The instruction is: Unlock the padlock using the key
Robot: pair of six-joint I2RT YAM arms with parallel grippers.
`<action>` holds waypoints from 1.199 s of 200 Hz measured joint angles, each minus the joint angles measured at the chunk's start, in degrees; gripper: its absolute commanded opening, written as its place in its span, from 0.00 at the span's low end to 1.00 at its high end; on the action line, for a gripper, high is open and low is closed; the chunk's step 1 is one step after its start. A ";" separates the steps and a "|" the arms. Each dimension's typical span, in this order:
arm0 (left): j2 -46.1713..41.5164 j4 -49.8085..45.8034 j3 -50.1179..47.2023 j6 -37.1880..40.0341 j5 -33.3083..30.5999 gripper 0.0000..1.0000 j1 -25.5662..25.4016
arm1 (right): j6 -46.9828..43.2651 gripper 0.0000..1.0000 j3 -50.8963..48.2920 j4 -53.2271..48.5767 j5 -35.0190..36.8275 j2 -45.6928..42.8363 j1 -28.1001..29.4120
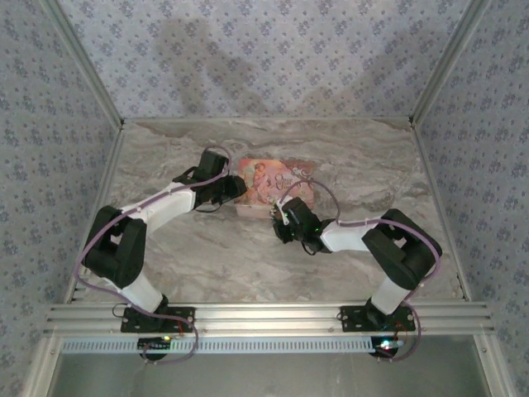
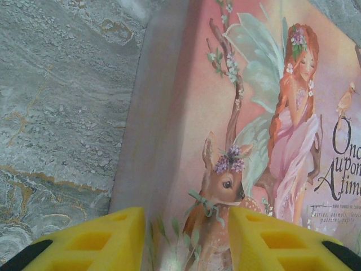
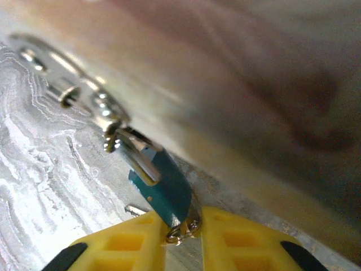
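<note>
Yellow plastic, moulded with square hollows and tipped in black further back, makes up the fingers of the right gripper (image 3: 183, 226). They are drawn in close on the lower end of the padlock (image 3: 163, 189), with a narrow gap left between them. The padlock is a small, boxy, teal-blue block with a smooth, slightly glossy face. It stands tilted, its low corner wedged between the fingertips. Tiny brassy loops (image 3: 181, 234) sit at that same pinch. A bright flat metal bar (image 3: 138, 158) lies along the padlock's upper side, and what it is I cannot tell. Beyond it, blurred, a silvery metal clasp plate with a loop and rivets sits on the box's side wall, above the table (image 3: 51, 169), a polished grey stone-look surface with white veins. Just beside the padlock rises the pale side wall of the box (image 3: 254, 84).

From above, the right gripper (image 1: 285, 222) is at the box's (image 1: 277, 186) near edge, about mid-table, toward the far edge.

The left gripper (image 2: 186, 217) has the same yellow fingers, standing apart over the left end of the box (image 2: 169, 101). The box is pink card printed with a fairy and a fawn. Whether the fingers touch it I cannot tell.
</note>
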 measured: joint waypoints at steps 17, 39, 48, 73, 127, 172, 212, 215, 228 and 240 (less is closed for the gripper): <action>0.00 0.00 0.00 0.00 0.02 0.42 0.07 | -0.68 0.12 -0.04 0.02 -0.11 0.00 0.07; 0.00 -0.02 0.00 0.02 0.02 0.42 0.20 | -1.22 0.00 -0.11 0.24 -0.24 -0.20 0.24; 0.00 0.00 0.00 0.02 0.00 0.42 0.26 | -1.86 0.00 -0.15 0.02 -0.22 -0.42 0.28; 0.00 0.00 0.00 0.02 0.00 0.42 0.35 | -3.21 0.00 -0.20 -0.96 0.11 -0.98 0.61; 0.00 0.00 0.00 0.04 0.02 0.43 0.37 | -5.44 0.38 -0.63 -3.08 -1.79 -3.34 0.81; 0.00 0.00 0.00 0.17 0.26 0.43 0.68 | -5.27 0.44 -0.79 -3.04 -6.82 -4.66 -1.25; 0.00 -0.02 0.00 0.17 0.24 0.43 0.70 | -5.31 0.44 -0.59 -3.06 -10.64 -4.61 -3.65; 0.00 -0.02 0.00 0.17 0.26 0.43 0.70 | -5.31 0.44 -0.55 -3.08 -10.75 -4.61 -3.72; 0.00 -0.02 0.00 0.17 0.26 0.43 0.70 | -5.31 0.44 -0.35 -2.97 -11.26 -4.46 -3.72; 0.00 -0.02 0.00 0.17 0.26 0.43 0.70 | -5.31 0.44 -0.20 -2.84 -11.26 -3.93 -3.48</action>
